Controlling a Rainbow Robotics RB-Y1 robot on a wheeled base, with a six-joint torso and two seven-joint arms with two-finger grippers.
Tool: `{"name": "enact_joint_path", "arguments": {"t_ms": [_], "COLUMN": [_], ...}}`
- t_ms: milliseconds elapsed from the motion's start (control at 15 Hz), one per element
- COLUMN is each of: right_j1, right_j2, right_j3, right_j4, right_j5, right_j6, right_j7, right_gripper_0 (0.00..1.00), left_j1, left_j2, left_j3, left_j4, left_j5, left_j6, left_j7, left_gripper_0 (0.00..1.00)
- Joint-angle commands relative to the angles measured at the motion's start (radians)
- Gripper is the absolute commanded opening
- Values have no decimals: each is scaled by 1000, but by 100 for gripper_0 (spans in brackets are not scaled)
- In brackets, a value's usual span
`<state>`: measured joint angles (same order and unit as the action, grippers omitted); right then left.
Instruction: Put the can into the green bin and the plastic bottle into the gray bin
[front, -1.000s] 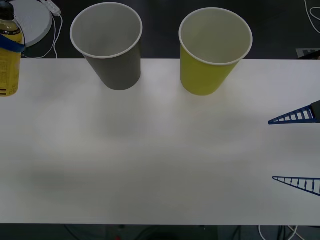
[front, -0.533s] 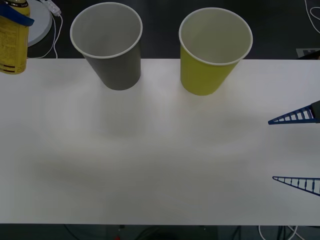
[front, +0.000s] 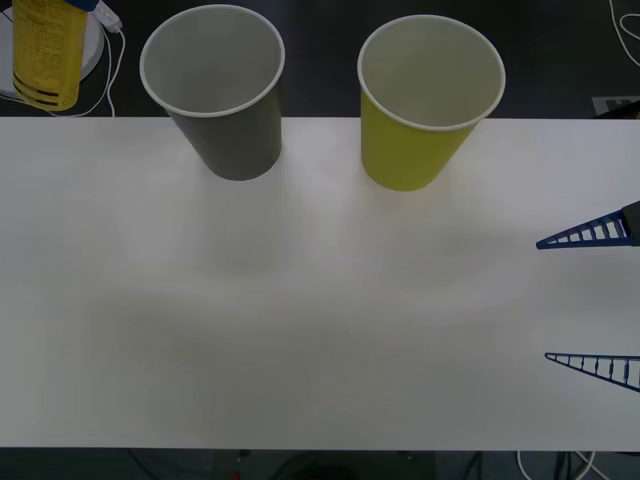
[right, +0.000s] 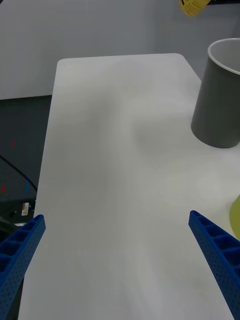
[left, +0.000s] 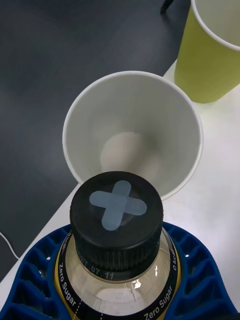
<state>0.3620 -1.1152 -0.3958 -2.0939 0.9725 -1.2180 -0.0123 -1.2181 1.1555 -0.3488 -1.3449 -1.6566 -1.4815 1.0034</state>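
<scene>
The left gripper hugs the bottle tight, tilted and high off the table. The gray bin sits at 3 o'clock from the bottle, so the left arm is nearer. The green bin stands further right. The right gripper waits, spread wide.

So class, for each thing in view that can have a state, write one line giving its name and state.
plastic bottle: capped, held off the table.
left gripper: shut on the bottle.
gray bin: upright, empty.
green bin: upright, nothing seen inside.
right gripper: open, over the table's right edge.
</scene>
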Motion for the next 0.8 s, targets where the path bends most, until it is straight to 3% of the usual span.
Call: {"name": "enact_joint_path", "arguments": {"t_ms": [67,400,600,800], "right_j1": [0,0,0,0], "right_j2": [0,0,0,0], "right_j3": [0,0,0,0], "right_j4": [0,0,0,0], "right_j5": [0,0,0,0], "right_j6": [0,0,0,0], "right_j7": [0,0,0,0], "right_gripper_0": [100,100,100,100], "left_j1": [-115,-225,-255,-279], "left_j2": [-25,-114,-168,-232], "left_j3": [-93,-125,-127,-127], "left_j4": [102,251,265,325], "left_j5": [17,0,-88,-117], "left_j6": [4,13,13,13], "left_j7": [-15,-31,-31,-32], "left_gripper_0": [0,0,0,0]}}
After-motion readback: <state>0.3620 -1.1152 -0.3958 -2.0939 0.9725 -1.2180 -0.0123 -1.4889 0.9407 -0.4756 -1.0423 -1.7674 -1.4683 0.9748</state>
